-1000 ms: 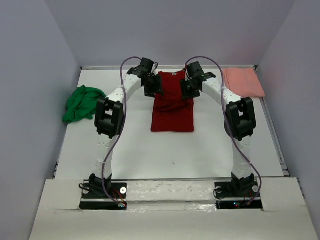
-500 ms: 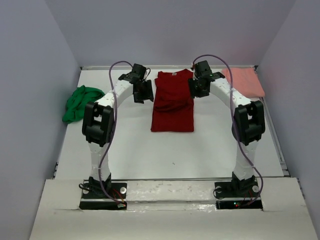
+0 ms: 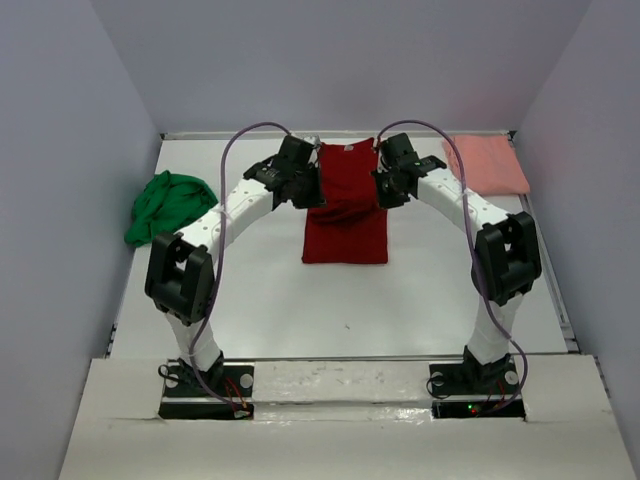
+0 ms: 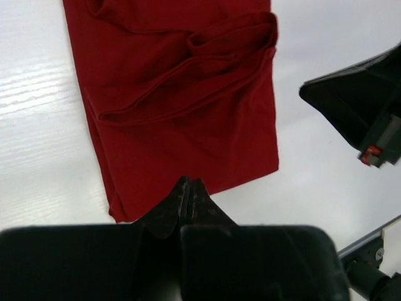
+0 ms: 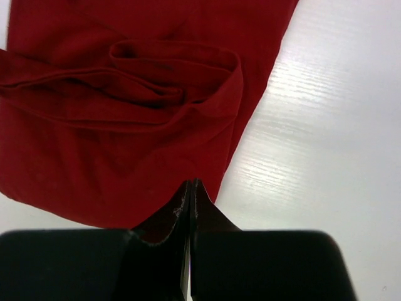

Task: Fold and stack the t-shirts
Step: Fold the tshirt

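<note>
Counting the shirts gave three on the white tabletop (image 3: pixel 350 300): a dark red shirt (image 3: pixel 345 228) lying flat and partly folded in the far middle, a bright green shirt (image 3: pixel 165 205) crumpled near the left edge, and a salmon pink shirt (image 3: pixel 487 165) folded in the far right corner. Both arms bent inward over the red one, the left end effector (image 4: pixel 190 185) at its left edge and the right end effector (image 5: pixel 190 185) at its right edge, each clenched. Whether cloth was pinched could not be told.
</note>
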### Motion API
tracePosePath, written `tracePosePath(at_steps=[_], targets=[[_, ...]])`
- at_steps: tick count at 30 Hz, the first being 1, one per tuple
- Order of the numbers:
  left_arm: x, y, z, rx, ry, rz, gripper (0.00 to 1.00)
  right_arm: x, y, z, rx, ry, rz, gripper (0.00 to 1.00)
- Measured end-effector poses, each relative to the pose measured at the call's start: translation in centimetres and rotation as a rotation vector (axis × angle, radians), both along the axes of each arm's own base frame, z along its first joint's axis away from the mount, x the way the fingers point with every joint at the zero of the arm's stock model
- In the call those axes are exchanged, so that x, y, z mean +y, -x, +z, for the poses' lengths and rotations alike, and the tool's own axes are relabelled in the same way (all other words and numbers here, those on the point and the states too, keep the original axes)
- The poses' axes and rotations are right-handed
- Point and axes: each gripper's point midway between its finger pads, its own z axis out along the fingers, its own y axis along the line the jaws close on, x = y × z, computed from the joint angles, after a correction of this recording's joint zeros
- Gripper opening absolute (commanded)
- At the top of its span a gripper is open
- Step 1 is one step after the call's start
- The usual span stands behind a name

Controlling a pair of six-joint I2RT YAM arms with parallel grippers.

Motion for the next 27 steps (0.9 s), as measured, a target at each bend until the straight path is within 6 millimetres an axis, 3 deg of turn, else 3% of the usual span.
tracePosePath(at_steps=[7, 11, 19, 27], targets=[[-0.9, -0.7, -8.3, 0.172, -0.048, -0.016, 0.0, 0.3, 0.2, -3.2, 0.074, 0.01, -0.001, 0.0], [-1.4, -0.3, -10.9, 0.235, -0.05, -0.028, 0.0, 0.6, -0.3, -4.5, 0.096, 0.014, 0.0, 0.0], [-2.7, -1.6, -11.2, 0.231, -0.018, -0.041, 0.0, 1.9, -1.5, -6.5, 0.132, -0.004, 0.019, 0.0], [-3.3, -4.0, -12.0, 0.233, -0.01, -0.03, 0.0, 2.9, -3.6, -6.3, 0.106, -0.016, 0.024, 0.0]])
